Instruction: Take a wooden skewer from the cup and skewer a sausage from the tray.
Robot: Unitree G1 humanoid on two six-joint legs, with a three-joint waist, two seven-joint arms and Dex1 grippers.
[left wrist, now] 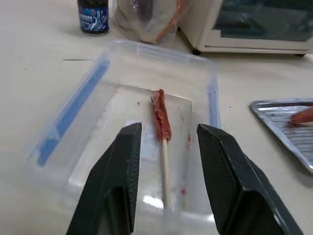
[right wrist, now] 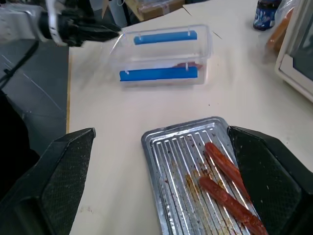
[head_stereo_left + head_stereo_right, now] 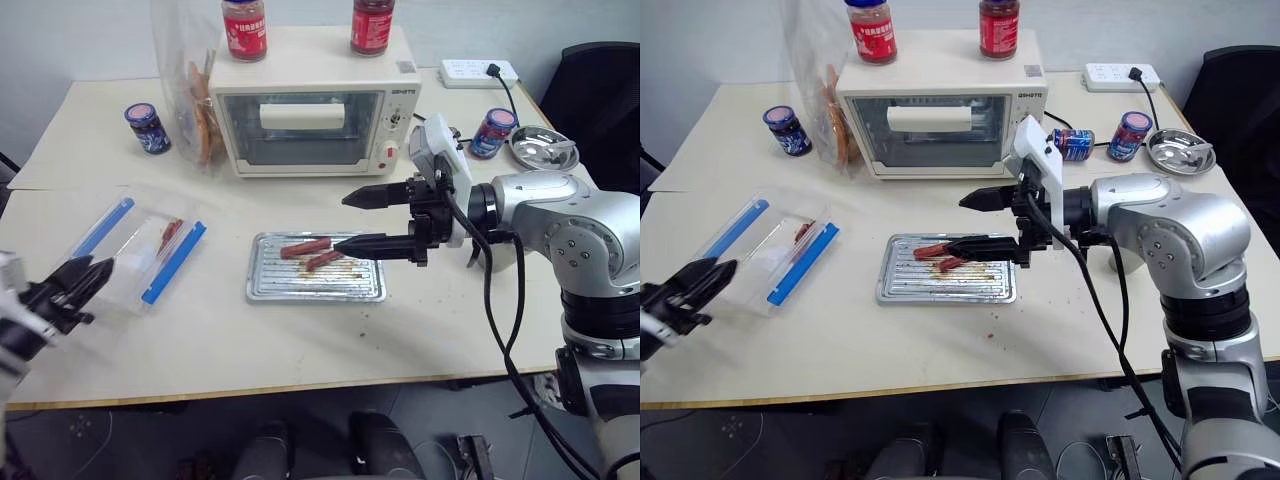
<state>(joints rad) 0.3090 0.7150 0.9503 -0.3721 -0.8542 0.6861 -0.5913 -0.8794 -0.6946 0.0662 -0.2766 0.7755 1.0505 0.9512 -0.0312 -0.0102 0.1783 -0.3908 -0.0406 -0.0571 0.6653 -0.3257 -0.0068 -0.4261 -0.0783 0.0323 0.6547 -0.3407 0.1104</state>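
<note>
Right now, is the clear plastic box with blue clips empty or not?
Not empty. The clear plastic box with blue clips holds one reddish-brown sausage on a pale wooden skewer, lying flat.

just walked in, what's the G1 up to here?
It's skewering sausages. One skewered sausage lies in the clear plastic box, with the left gripper open in front of it, holding nothing. The right gripper hangs wide open over the tray, where two more sausages lie unskewered. Behind the tray stands a toaster oven.
</note>
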